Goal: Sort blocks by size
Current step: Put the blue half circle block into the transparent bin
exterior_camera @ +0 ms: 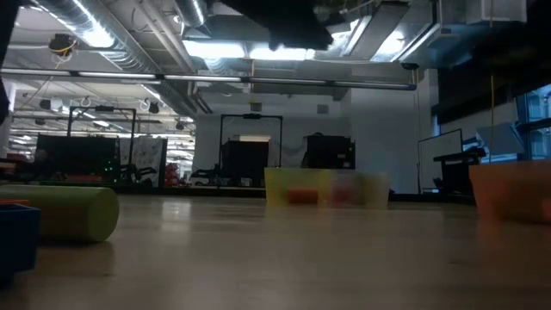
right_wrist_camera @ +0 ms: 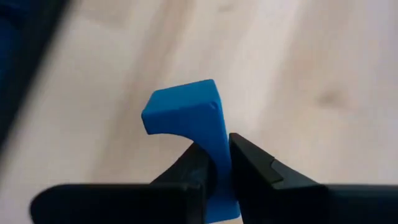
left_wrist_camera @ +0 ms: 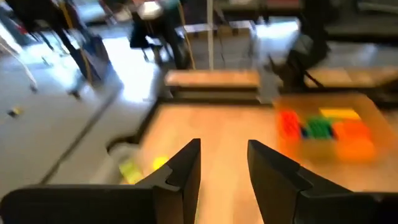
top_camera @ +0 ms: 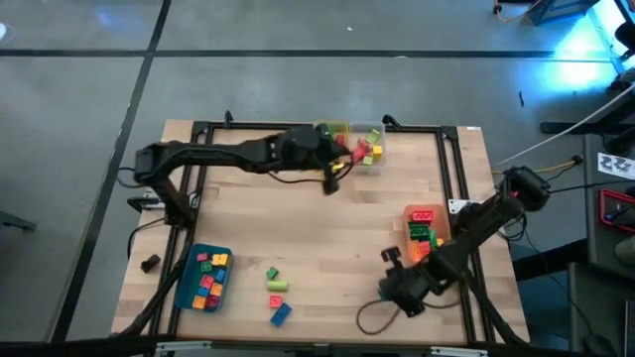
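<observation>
My right gripper (right_wrist_camera: 222, 146) is shut on a blue block (right_wrist_camera: 186, 115); in the high view it hangs over the table's near right (top_camera: 392, 266), beside the orange bin (top_camera: 422, 233) that holds several blocks. My left gripper (left_wrist_camera: 224, 152) is open with nothing between its fingers, raised near the clear bin (top_camera: 357, 147) at the far edge, where it shows in the high view (top_camera: 332, 181). A green block (top_camera: 273, 272), a yellow-green block (top_camera: 277, 286) and a blue block (top_camera: 281, 313) lie loose on the table near the front. My right gripper pinches the blue block between its two fingers at the block's near end (right_wrist_camera: 219, 155). The fingers come from above, slanting steeply down. Most of the block juts out past the fingertips, with the wooden table showing behind it.
A teal bin (top_camera: 203, 278) with several blocks sits at the near left. In the low view a yellow-green block (exterior_camera: 60, 213) lies close at the left, with the clear bin (exterior_camera: 327, 188) and the orange bin (exterior_camera: 512, 191) farther off. Bare wood lies between the bins.
</observation>
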Robot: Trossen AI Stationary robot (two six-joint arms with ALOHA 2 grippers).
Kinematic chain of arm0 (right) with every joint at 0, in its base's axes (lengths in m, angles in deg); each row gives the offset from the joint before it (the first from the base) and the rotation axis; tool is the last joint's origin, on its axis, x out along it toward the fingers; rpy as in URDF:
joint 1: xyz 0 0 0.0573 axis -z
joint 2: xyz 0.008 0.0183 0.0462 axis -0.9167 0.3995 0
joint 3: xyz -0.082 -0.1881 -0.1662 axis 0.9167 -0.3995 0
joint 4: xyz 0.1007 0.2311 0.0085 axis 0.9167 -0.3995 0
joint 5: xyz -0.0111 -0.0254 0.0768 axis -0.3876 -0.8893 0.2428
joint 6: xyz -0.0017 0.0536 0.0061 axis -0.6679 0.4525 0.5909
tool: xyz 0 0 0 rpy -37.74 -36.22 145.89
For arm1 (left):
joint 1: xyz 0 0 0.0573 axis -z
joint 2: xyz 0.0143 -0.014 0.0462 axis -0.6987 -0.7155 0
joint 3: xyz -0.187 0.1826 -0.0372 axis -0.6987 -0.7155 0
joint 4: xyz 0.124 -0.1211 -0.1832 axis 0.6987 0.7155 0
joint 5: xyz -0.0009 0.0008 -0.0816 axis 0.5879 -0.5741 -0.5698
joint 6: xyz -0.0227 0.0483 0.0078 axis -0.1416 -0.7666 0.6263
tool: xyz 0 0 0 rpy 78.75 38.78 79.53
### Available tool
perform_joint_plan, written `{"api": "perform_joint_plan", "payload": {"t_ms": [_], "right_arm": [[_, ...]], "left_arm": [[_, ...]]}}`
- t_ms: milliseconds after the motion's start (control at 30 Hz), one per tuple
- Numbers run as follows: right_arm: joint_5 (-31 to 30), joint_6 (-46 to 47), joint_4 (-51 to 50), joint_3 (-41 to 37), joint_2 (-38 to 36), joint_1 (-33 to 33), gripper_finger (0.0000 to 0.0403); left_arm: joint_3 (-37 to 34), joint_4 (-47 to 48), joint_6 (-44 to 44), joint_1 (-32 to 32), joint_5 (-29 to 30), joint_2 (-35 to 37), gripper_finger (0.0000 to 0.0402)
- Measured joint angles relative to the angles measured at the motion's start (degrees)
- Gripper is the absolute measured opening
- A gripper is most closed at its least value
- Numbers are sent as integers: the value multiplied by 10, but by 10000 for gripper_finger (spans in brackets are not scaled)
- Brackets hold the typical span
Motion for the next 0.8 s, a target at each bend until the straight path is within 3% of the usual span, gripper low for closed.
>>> {"api": "perform_joint_plan", "payload": {"t_ms": [133, 367, 533, 800], "right_arm": [[-69, -114, -57, 37, 0, 54, 41], [-160, -274, -123, 68, 0, 194, 54], [-182, -367, -141, 68, 0, 322, 49], [-183, -490, -91, 68, 0, 537, 51]], "left_arm": [[0, 137, 28, 23, 0, 57, 105], [0, 347, 100, 64, 1, 128, 78], [0, 448, 165, 103, 1, 142, 61], [-16, 516, 265, 163, 1, 139, 56]]}}
